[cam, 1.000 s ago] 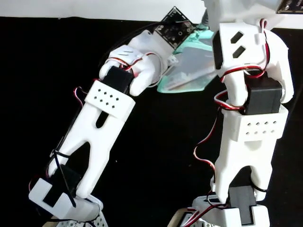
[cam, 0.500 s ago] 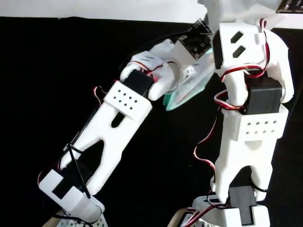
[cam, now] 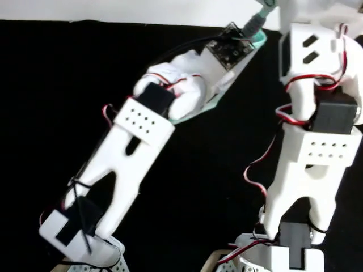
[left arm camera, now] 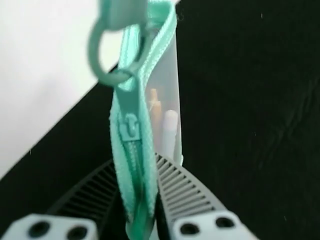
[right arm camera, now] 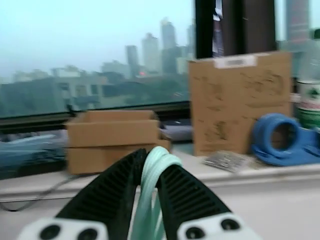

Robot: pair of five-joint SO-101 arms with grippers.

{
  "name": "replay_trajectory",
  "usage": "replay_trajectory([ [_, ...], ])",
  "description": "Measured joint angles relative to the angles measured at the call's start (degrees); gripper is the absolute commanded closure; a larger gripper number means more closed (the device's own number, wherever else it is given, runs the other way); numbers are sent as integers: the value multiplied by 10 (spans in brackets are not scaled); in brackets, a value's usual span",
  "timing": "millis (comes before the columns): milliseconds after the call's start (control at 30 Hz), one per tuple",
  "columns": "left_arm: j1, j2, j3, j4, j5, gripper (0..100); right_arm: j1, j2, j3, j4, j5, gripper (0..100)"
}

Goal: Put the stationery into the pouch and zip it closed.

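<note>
**Pouch held on edge between both pincers at the bench's far edge**

We find little writing to read. In the right wrist view a white label sits on an upright cardboard panel, and a green-and-white container stands at the edge of the picture. The print on both is too blurred to make out. Two stacked cardboard boxes and a blue ring-shaped object rest on a pale ledge below a window.

From above, the left arm's wrist and its camera board cover most of the pouch, leaving a mint rim showing. It lies close to the far edge of the black bench, right of the middle.

The left gripper is clamped on the pouch along its mint zipper tape and holds it on edge above the bench. The slider sits just beyond the jaws, and its ring stretches away from them. We cannot tell how far the zip is drawn. Through the translucent wall we see a white pen and an orange-tipped one inside.

The right gripper is closed on the mint zipper pull.
</note>
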Motion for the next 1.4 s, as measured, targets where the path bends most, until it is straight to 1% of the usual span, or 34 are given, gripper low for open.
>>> replay_trajectory([
  [267,-8,-80,-1,157,-2,994,74,2,112,-3,0,992],
  [467,-8,-159,-1,275,-3,994,100,2,234,-84,0,992],
  [567,-8,-206,-1,311,-3,994,104,0,287,-112,0,992],
  [833,-62,-295,-1,367,-3,994,106,-3,412,-173,0,992],
  [1100,-63,-390,1,388,-4,994,105,-11,516,-234,0,992],
  [1300,-63,-401,-14,391,-3,994,105,-11,575,-245,0,992],
  [1400,-63,-401,-51,398,23,994,105,-12,593,-248,0,992],
])
